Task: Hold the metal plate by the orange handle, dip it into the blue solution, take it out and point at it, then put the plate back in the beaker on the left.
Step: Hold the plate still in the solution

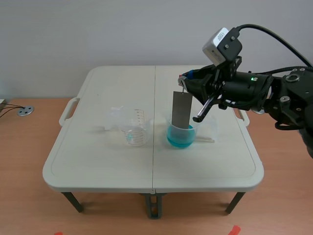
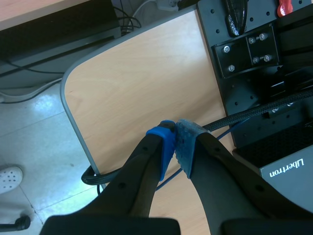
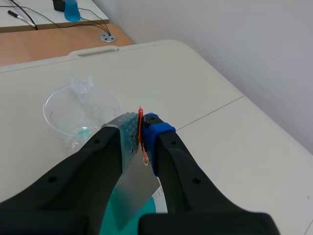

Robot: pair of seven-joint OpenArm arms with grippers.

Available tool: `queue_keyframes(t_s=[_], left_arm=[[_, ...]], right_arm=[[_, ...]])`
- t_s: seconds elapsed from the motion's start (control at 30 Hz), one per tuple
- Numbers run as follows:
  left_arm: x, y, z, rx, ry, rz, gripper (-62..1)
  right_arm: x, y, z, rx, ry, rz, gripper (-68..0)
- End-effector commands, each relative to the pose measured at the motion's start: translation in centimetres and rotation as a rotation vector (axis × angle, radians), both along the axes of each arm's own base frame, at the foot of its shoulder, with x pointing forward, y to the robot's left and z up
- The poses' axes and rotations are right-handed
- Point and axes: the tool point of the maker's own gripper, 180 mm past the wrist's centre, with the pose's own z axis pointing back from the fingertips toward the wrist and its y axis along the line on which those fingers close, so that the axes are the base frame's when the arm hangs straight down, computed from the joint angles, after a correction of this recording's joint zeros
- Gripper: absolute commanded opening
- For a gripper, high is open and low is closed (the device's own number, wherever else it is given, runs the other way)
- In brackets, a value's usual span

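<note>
The orange handle (image 3: 141,115) is pinched between the pads of the right pincer (image 3: 141,130), which is brought in from 3 o'clock. The metal plate (image 1: 181,108) is hung upright beneath it, its lower edge dipped into the beaker of blue solution (image 1: 181,137). The edge is wetted. The left pincer (image 2: 175,139) is seen closed on nothing, away from the desk (image 1: 98,166).

The handle is thin and held only at the pad tips, so a swing or slip of the plate is to be feared. If the plate is lifted off-centre, the beaker's rim could be struck and solution spilled. Drips may be shed on the carry toward 9 o'clock, where the light empty beaker (image 1: 135,131) could be knocked over.

The desk is a pale folding one, seamed down the middle, set on a wood-toned tabletop (image 1: 19,161) before a plain wall (image 1: 98,29).
</note>
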Motion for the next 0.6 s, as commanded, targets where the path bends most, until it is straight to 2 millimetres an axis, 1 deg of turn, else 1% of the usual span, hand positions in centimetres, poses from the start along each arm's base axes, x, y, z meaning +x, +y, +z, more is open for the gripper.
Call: queue_keyframes(t_s=[0.0, 0.57], left_arm=[[0.0, 0.2, 0.2, -0.001, -0.004, 0.003, -59.3], [0.2, 0.2, 0.2, -0.001, -0.010, 0.003, -59.3]], right_arm=[[0.5, -0.4, 2.2, 0.018, -0.055, 0.002, -66.2], [0.1, -1.0, 5.9, 0.026, -0.142, 0.013, -66.2]])
